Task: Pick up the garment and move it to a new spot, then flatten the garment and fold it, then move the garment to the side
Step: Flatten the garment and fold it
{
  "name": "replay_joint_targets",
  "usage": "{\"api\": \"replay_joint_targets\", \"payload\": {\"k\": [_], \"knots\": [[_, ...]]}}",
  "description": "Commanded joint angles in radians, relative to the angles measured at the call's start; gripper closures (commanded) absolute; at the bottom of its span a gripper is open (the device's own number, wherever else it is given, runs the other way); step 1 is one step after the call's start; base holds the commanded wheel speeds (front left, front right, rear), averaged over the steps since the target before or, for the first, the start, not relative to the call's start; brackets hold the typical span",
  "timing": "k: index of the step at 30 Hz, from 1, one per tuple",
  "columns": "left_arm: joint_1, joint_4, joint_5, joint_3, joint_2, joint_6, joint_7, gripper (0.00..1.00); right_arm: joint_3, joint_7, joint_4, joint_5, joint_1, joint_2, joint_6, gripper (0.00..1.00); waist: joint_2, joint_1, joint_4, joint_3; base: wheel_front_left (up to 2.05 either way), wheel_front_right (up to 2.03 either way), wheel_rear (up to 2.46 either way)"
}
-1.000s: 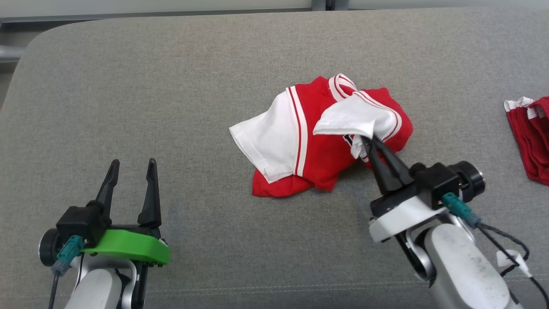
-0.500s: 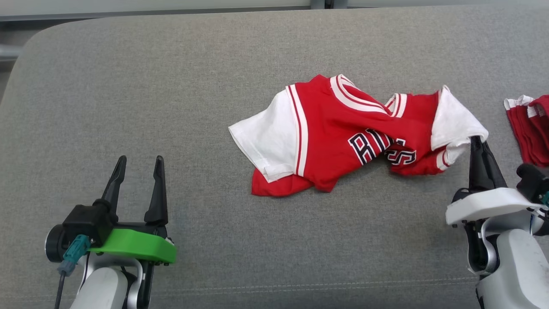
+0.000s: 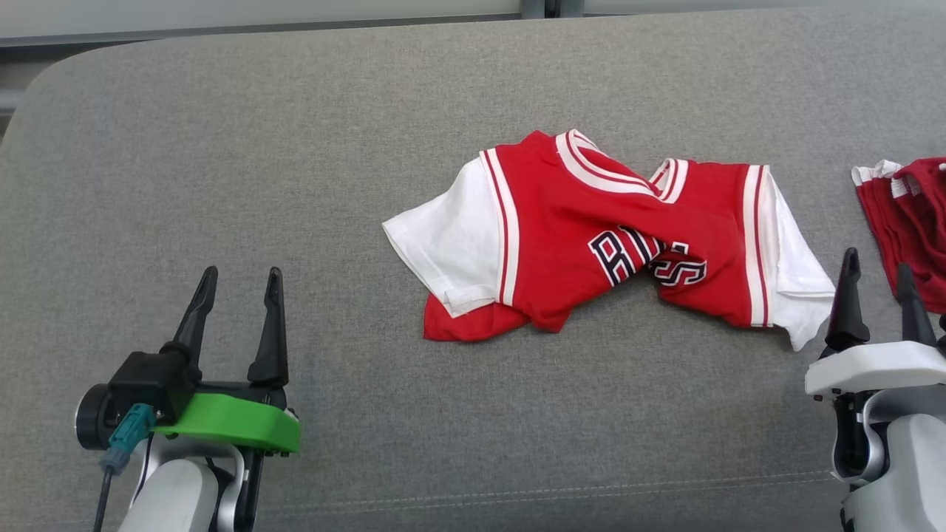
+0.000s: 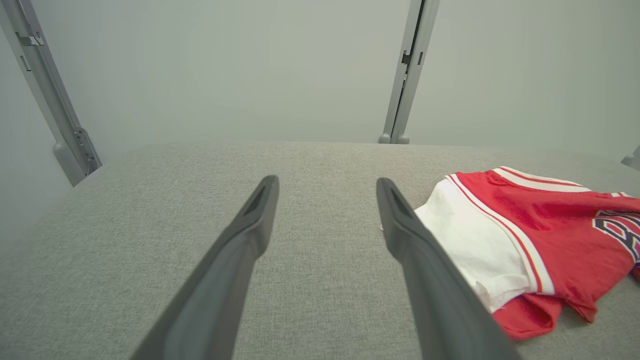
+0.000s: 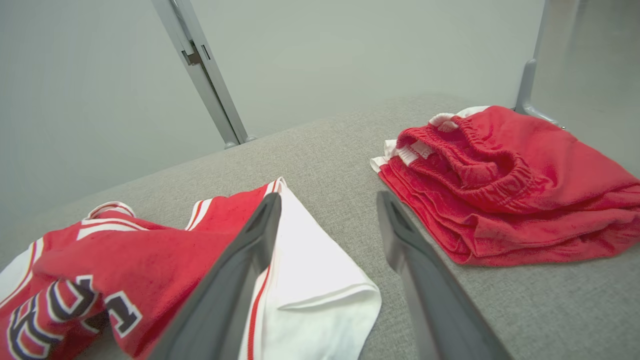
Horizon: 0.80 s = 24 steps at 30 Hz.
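The crumpled red-and-white jersey shirt [image 3: 606,236] lies right of centre on the grey padded table [image 3: 295,148]; flattening it likely calls for pinching its bunched lower hem and drawing it outward. The right gripper [image 3: 877,262], just beside the shirt, and the left gripper [image 3: 242,273], well apart from it, both stand spread and empty. Folded red shorts [image 3: 905,222] crowd the right side.

Left gripper [image 4: 326,182] poised over a grey cushioned surface [image 4: 150,225], its two dark fingers spread wide.
A red-and-white jersey [image 4: 525,235] lies rumpled just to the right of the right finger, white sleeve nearest; two metal posts [image 4: 407,70] stand against the pale wall [image 4: 240,65] behind.
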<state>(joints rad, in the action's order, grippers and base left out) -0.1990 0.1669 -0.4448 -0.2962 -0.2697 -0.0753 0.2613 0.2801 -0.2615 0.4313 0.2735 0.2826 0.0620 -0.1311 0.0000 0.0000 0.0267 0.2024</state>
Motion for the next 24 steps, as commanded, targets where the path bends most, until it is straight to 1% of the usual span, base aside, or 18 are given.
{"api": "replay_joint_targets", "payload": {"k": [1,2,3,6,10,14,15,17,19,24], "knots": [[0.001,-0.007,0.01,0.007,-0.012,-0.007,0.004,0.0,0.011,-0.003,-0.068,-0.028,-0.032,-0.001,0.001,0.0,0.0,0.0,-0.009,-0.011,0.0,0.0,0.0],[0.005,-0.01,0.01,0.008,-0.014,-0.01,0.004,0.0,0.01,-0.003,-0.1,-0.038,-0.045,-0.004,0.001,0.0,0.0,0.0,-0.012,-0.014,0.0,0.0,0.0],[0.005,-0.01,0.01,0.008,-0.014,-0.01,0.004,0.0,0.01,-0.003,-0.1,-0.038,-0.045,-0.004,0.001,0.0,0.0,0.0,-0.012,-0.014,0.0,0.0,0.0],[0.012,-0.021,0.015,0.012,-0.02,-0.016,0.004,0.0,-0.012,-0.003,-0.207,-0.079,-0.081,-0.006,0.001,0.0,0.0,0.0,-0.021,-0.025,0.0,0.0,0.0],[0.028,-0.036,0.015,0.019,-0.03,-0.029,0.001,0.0,-0.071,-0.003,-0.322,-0.12,-0.126,-0.009,0.001,0.0,0.0,0.0,-0.03,-0.044,0.0,0.0,0.0],[0.042,-0.051,0.013,0.022,-0.041,-0.038,-0.005,0.0,-0.165,-0.003,-0.398,-0.17,-0.164,-0.01,0.001,0.0,0.0,0.0,-0.035,-0.063,0.0,0.0,0.0],[0.05,-0.055,0.012,0.021,-0.043,-0.04,-0.01,0.0,-0.222,-0.003,-0.418,-0.197,-0.177,-0.01,0.001,0.0,0.0,0.0,-0.036,-0.071,0.0,0.0,0.0],[0.058,-0.063,0.009,0.016,-0.044,-0.047,-0.019,0.0,-0.309,-0.003,-0.422,-0.223,-0.194,-0.008,0.001,0.0,0.0,0.0,-0.035,-0.082,0.0,0.0,0.0],[0.064,-0.069,0.012,0.012,-0.045,-0.049,-0.022,0.0,-0.35,-0.003,-0.414,-0.236,-0.208,-0.006,0.001,0.0,0.0,0.0,-0.032,-0.09,0.0,0.0,0.0],[0.083,-0.079,0.012,0.009,-0.047,-0.06,-0.027,0.0,-0.383,-0.004,-0.409,-0.242,-0.25,-0.008,0.001,0.0,0.0,0.0,-0.026,-0.119,0.0,0.0,0.0]]}}
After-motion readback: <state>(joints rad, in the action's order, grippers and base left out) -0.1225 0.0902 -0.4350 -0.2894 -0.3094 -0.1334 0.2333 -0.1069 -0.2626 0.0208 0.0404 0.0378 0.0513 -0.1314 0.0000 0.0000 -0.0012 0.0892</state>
